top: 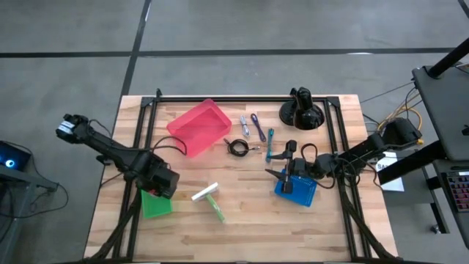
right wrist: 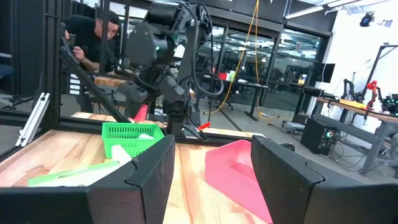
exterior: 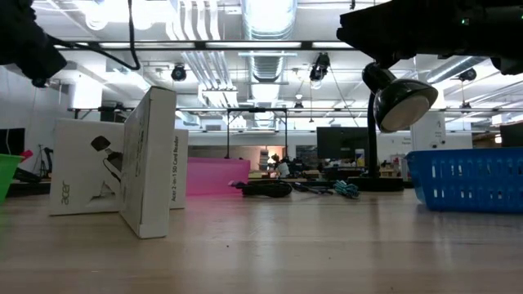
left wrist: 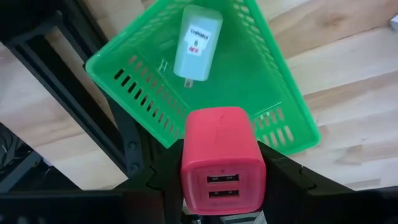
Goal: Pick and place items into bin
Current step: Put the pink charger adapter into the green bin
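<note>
My left gripper (top: 160, 183) hangs over the green bin (top: 155, 205) at the table's near left, shut on a red USB charger block (left wrist: 222, 155). A white charger (left wrist: 196, 43) lies inside the green bin (left wrist: 143, 81). My right gripper (top: 277, 174) stands open and level beside the blue bin (top: 297, 191), with nothing between its fingers (right wrist: 149, 180). A black coiled cable (top: 237, 147) and white, purple and teal (top: 270, 143) bundled cables lie on the table mid-far. A white box (top: 209, 198) and a green-edged box stand on their edges near the middle. My left gripper pinches the red charger block by its two opposite sides (left wrist: 186, 168) between its two fingers. The fingers come from above, slanting down. The block is lifted clear above the green bin, its face with the two USB ports toward the wrist.
A pink bin (top: 199, 126) sits at the far left-centre. A black domed desk lamp (top: 300, 111) stands at the far edge. Black frame rails (top: 143, 132) run along the table's sides. Bare wood lies along the near edge. A person (right wrist: 93, 37) shows beyond the table.
</note>
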Available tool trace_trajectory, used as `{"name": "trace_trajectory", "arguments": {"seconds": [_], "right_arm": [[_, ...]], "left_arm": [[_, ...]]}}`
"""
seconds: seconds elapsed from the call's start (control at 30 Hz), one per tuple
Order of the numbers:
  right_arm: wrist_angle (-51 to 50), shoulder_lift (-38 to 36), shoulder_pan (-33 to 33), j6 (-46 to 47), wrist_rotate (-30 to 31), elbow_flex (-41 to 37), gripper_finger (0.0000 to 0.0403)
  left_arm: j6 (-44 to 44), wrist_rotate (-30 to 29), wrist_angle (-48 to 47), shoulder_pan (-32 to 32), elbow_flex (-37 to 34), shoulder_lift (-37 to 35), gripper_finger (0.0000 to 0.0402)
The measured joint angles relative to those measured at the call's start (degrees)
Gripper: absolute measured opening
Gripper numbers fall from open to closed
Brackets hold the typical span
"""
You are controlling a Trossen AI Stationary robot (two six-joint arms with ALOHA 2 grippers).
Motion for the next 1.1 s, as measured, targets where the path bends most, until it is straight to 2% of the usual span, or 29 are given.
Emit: {"name": "trace_trajectory", "arguments": {"seconds": [0.27,0.5,0.8,1.1], "right_arm": [[-0.24,0.01,0.00,-0.02,0.00,-0.02,0.0198],[-0.42,0.00,0.00,-0.02,0.03,-0.04,0.0198],[-0.42,0.00,-0.02,-0.02,0.06,-0.04,0.0198],[-0.42,0.00,-0.02,-0.04,0.19,-0.04,0.0198]], "left_arm": [[-1.19,-0.74,5.63,-3.12,-0.45,3.96,0.0140],[2.08,0.83,8.31,-4.35,-0.79,7.87,0.0140],[1.83,3.03,9.40,-4.57,-1.84,9.29,0.0140],[1.86,4.94,14.79,-4.55,-4.20,9.37,0.0140]]}}
